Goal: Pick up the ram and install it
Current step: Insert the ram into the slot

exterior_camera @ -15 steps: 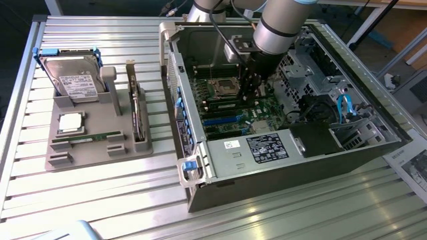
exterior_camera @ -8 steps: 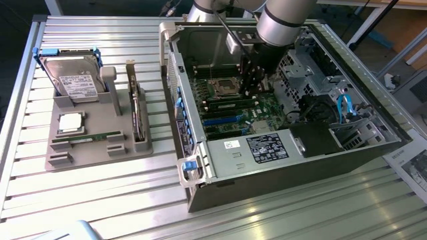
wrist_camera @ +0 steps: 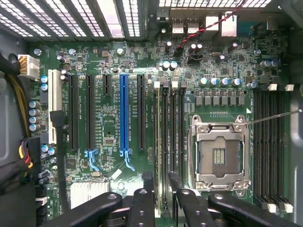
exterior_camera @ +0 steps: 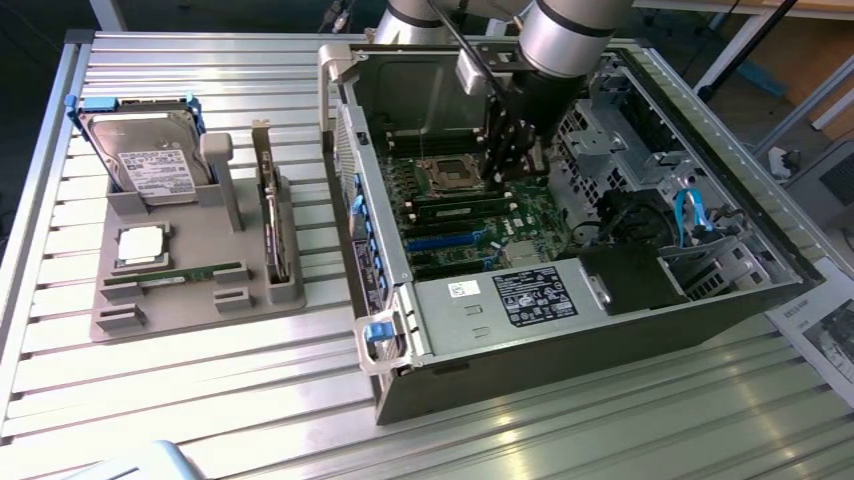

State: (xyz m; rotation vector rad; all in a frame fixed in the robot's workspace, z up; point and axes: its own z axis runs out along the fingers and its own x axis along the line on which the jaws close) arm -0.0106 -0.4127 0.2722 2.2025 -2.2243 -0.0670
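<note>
The fingers (wrist_camera: 142, 203) stand slightly apart, holding nothing, above the memory slots (wrist_camera: 173, 142) inside the computer case (exterior_camera: 534, 370). The ram (exterior_camera: 187, 272) stands in one of the slots.

The gripper (exterior_camera: 513, 165) hangs inside the open computer case (exterior_camera: 467, 330), low over the green motherboard (exterior_camera: 534, 217). Well away from it, toward the exterior view's left, a grey tray (exterior_camera: 200, 310) on the slatted surface (exterior_camera: 200, 400) carries a hard drive (exterior_camera: 147, 160), a square silver chip (exterior_camera: 142, 245) and a thin green ram (exterior_camera: 187, 272).
</note>
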